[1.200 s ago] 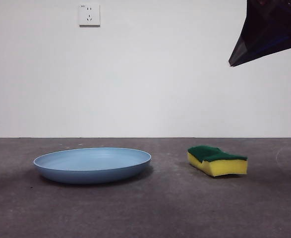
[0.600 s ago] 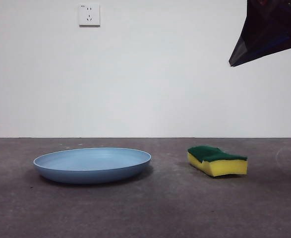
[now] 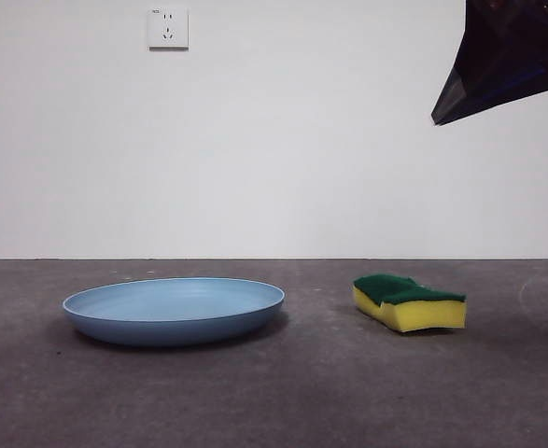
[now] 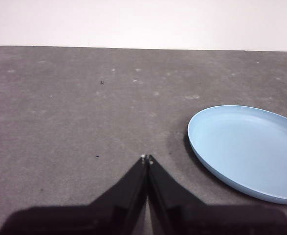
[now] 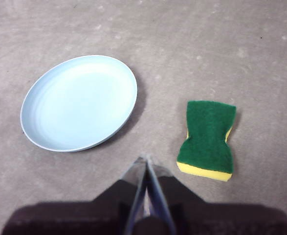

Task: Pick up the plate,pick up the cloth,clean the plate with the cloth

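Note:
The light-blue plate point(image 3: 174, 309) lies flat on the grey table, left of centre in the front view. The cloth point(image 3: 409, 301), a yellow sponge with a green top, rests to its right, apart from it. My right gripper point(image 5: 145, 158) hangs high above the table, shut and empty, with the plate point(image 5: 79, 102) and the cloth point(image 5: 206, 138) both below it; its dark tip point(image 3: 498, 61) shows at the top right corner of the front view. My left gripper point(image 4: 146, 158) is shut and empty, beside the plate point(image 4: 248, 149) and clear of its rim.
A white wall with a socket point(image 3: 168, 28) stands behind the table. The table's far edge point(image 4: 133, 47) shows in the left wrist view. Bare grey tabletop surrounds both objects.

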Available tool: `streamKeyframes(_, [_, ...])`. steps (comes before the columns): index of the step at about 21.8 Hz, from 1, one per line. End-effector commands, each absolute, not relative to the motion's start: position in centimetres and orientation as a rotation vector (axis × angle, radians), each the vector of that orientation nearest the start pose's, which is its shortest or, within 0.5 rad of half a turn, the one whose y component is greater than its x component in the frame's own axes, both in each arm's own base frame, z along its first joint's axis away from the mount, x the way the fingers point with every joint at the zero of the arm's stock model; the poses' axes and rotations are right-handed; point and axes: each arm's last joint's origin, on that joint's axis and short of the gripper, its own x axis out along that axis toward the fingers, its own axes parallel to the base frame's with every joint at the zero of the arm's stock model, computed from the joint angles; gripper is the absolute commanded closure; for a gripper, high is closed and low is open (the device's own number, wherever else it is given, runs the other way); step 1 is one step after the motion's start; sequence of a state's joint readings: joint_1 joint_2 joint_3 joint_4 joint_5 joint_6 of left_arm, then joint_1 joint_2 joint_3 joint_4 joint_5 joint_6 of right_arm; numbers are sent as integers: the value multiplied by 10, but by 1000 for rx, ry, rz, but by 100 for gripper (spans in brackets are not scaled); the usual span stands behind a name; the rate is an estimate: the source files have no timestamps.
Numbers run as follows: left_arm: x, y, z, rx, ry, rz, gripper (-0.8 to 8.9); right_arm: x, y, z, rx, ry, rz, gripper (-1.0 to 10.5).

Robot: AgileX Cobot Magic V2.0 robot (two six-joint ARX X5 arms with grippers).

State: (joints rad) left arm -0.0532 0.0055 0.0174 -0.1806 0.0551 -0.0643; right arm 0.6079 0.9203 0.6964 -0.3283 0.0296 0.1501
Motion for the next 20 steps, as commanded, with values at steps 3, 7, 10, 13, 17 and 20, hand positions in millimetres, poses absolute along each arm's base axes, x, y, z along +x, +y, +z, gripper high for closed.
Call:
streamKeyframes(3, [96, -6, 148, -71, 180, -98, 816, 160, 110, 265, -26, 576, 517, 946])
streamKeyframes(7, [96, -6, 148, -71, 180, -98, 816, 160, 110, 265, -26, 576, 516, 946])
streamKeyframes(10, [96, -6, 148, -71, 180, -98, 816, 159, 106, 268, -90, 535, 449, 946])
streamKeyframes(13, [96, -6, 148, -71, 180, -98, 816, 153, 92, 276, -112, 486, 405, 946])
streamKeyframes(17, [96, -6, 148, -71, 181, -98, 816, 145, 56, 277, -84, 377, 350, 946])
streamKeyframes(20, [96, -6, 148, -71, 181, -97, 816, 132, 30, 266, -19, 218, 306, 946])
